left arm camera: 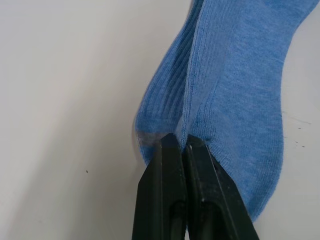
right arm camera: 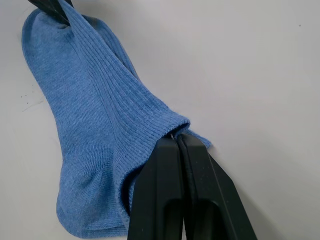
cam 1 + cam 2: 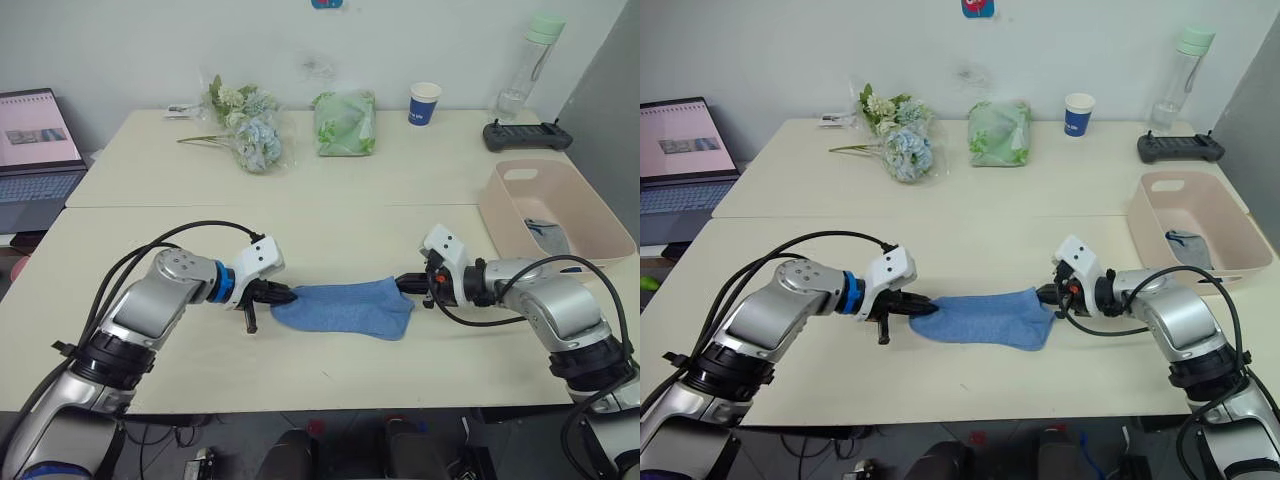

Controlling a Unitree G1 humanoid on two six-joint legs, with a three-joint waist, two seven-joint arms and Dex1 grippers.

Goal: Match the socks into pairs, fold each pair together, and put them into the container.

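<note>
Left gripper (image 3: pixel 287 294) and right gripper (image 3: pixel 404 283) each clamped on an end of the light blue socks (image 3: pixel 348 308), on the table (image 3: pixel 330 230) beside the container (image 3: pixel 507 210).
Likely two stacked; bring ends together evenly, keeping edges aligned.

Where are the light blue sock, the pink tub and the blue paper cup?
light blue sock (image 3: pixel 345 308), left eye view, its middle.
pink tub (image 3: pixel 505 214), left eye view, near wall.
blue paper cup (image 3: pixel 1078 117), right eye view, its side.
</note>
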